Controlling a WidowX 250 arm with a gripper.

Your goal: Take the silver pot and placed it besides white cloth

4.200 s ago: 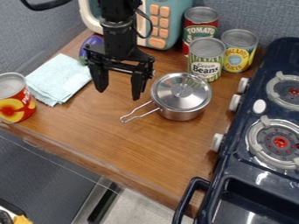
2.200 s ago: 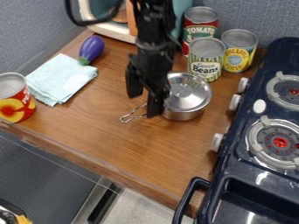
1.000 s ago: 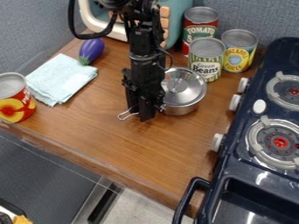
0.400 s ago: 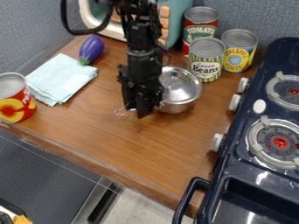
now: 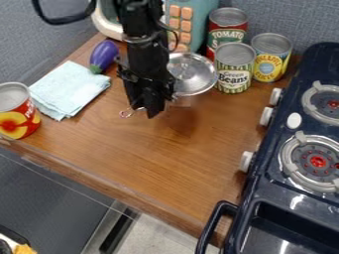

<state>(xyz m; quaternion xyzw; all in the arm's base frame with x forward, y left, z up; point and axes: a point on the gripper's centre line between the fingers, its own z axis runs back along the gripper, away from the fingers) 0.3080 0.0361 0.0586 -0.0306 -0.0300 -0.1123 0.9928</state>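
The gripper [image 5: 151, 110] is positioned on the stove side of the cloth [image 5: 69, 90], near it. Its fingers are closed on the handle [image 5: 127, 113] of the silver pot [image 5: 192, 75]; the handle's loop protrudes toward the cloth. The pot is located on the same side of the cloth, farther out than the gripper, and appears raised above the desk [image 5: 142, 158]. The eggplant [image 5: 104, 55] lies at the cloth's far corner. The peach can [image 5: 17, 111] stands beside the cloth, opposite the pot.
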